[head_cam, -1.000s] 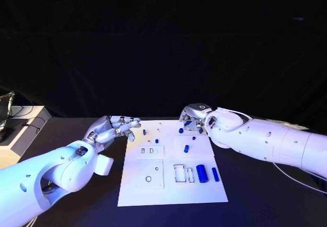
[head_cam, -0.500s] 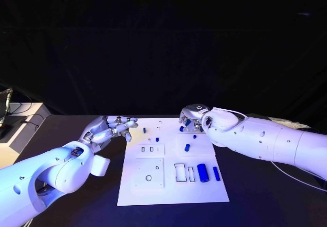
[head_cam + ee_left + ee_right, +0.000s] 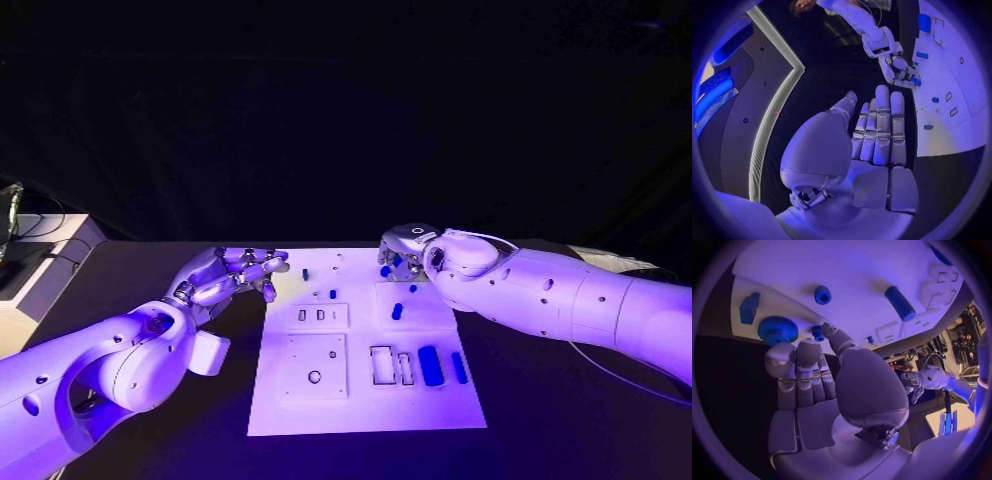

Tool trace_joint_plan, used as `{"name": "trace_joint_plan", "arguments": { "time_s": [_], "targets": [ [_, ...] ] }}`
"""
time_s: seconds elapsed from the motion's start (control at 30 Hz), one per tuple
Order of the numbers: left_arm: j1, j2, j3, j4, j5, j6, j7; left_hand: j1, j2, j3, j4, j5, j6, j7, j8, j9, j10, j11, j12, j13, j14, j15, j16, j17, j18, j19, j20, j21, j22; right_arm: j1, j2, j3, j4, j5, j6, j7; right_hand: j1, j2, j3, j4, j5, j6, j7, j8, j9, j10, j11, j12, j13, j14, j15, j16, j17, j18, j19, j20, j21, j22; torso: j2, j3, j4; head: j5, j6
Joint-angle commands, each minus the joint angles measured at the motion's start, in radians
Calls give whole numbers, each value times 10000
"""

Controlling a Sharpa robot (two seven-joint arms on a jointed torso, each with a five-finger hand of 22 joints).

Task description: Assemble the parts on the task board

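A: Where is the blue gear (image 3: 777,329) placed relative to the right hand (image 3: 807,390)?

B: Just beyond the fingertips (image 3: 781,355), on the white board (image 3: 361,400) edge; a small peg (image 3: 819,333) is seen beside them. Nothing is visibly held (fingers curled, close together).

A: And the left hand (image 3: 231,274)?

B: Kept off the board, fingers loosely curled, empty. Contact under the right fingertips cannot be made out.

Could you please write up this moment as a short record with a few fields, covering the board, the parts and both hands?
board: white task board in the middle of the black table
parts: small blue pieces on the board, among them a knurled round part and a cylinder
left robot hand: open, beside the board's left edge, holding nothing
right robot hand: over the board's far right corner, fingertips at a small blue part; grasp unclear
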Motion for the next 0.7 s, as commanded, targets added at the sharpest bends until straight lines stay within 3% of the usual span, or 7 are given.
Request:
{"name": "trace_joint_plan", "arguments": {
  "time_s": [0.03,0.37,0.53,0.63,0.7],
  "targets": [
    [10,21,12,1,-41,183,5,-124,36,-37,-14,-11,-44,40,-37,11,-67,30,-44,11,-66,-4,55,-27,150,-89,10,57,-20,-11,38,3,-34,-124,222,-1,-13,31,178,19,-15,76,7,39,8,75,-1,30,8,-54,14,57,-25,115,103,-13,-133,151,51,-28,82,-58,3],
    [10,32,13,-22,-41,199,-34,-122,57,-42,-14,-11,-53,48,-39,10,-77,33,-44,12,-62,-2,60,-43,156,-92,14,69,-33,-30,74,3,-73,-20,241,55,-132,122,631,205,-50,302,-47,47,17,303,-72,28,7,-51,-34,82,-38,89,192,-49,-336,485,130,-63,152,-147,33],
    [9,40,14,-33,-41,220,-59,-122,57,-42,-14,-11,-53,48,-39,10,-77,33,-44,12,-62,-2,60,-43,156,-92,14,69,-33,-33,71,3,-62,-1,218,50,-124,295,1011,362,-228,523,-109,61,34,582,-160,30,11,-43,-93,108,-26,27,253,-98,-310,731,164,-78,184,-173,61],
    [9,43,14,-42,-41,235,-81,-116,77,-39,-14,-12,-55,50,-37,11,-80,34,-44,11,-64,-2,64,-52,159,-94,16,77,-43,-34,65,3,-60,-74,161,-14,44,612,1349,355,-489,762,-164,81,64,899,-258,36,19,-39,-159,125,-11,-55,299,-155,-107,975,181,-85,206,-190,73],
    [9,43,14,-48,-41,242,-92,-116,77,-39,-14,-12,-55,50,-37,11,-80,34,-44,11,-64,-2,64,-52,159,-94,16,77,-43,-34,54,3,-57,-160,14,-78,60,622,1457,307,-492,795,-171,75,63,939,-276,39,21,-43,-175,128,-2,-80,290,-182,-103,1051,187,-89,222,-206,88]
  ]
}}
